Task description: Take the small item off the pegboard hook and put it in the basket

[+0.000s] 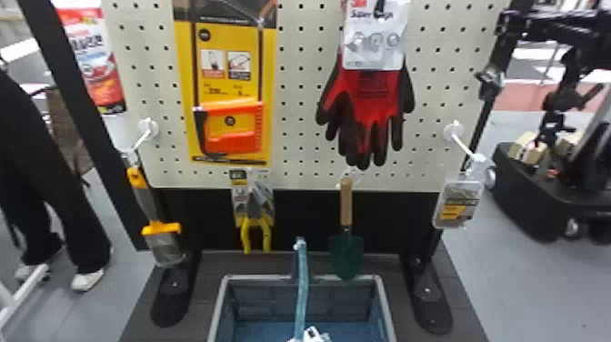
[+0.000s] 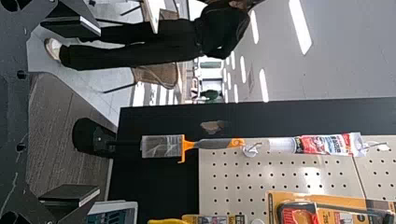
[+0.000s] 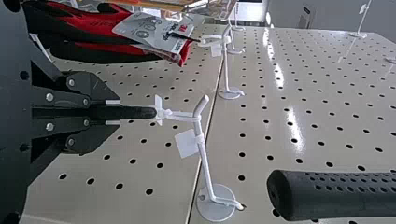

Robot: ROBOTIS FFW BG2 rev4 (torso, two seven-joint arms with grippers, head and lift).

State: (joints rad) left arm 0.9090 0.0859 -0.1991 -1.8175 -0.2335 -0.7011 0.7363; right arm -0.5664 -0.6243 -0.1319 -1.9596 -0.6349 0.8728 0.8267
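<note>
In the right wrist view my right gripper (image 3: 113,112) is shut on the small item (image 3: 144,112), a slim black piece whose rounded end sticks out past the fingertips. A white tie at that end loops around the white pegboard hook (image 3: 203,161), close to its bent-up tip. My left gripper (image 2: 99,110) stands open and holds nothing, away from the board's hanging goods. The grey-rimmed basket (image 1: 385,310) sits low in front of the board in the head view; its corner region (image 2: 116,204) appears beside a left finger in the left wrist view.
Red-black gloves (image 3: 93,28) hang beside the right gripper, and a black perforated handle (image 3: 331,194) lies nearer the camera than the hook. Pliers (image 1: 255,213), a trowel (image 1: 346,245), a scraper (image 1: 159,227) and a small pack (image 1: 458,202) hang low around the basket. A teal strip (image 1: 302,282) crosses the basket.
</note>
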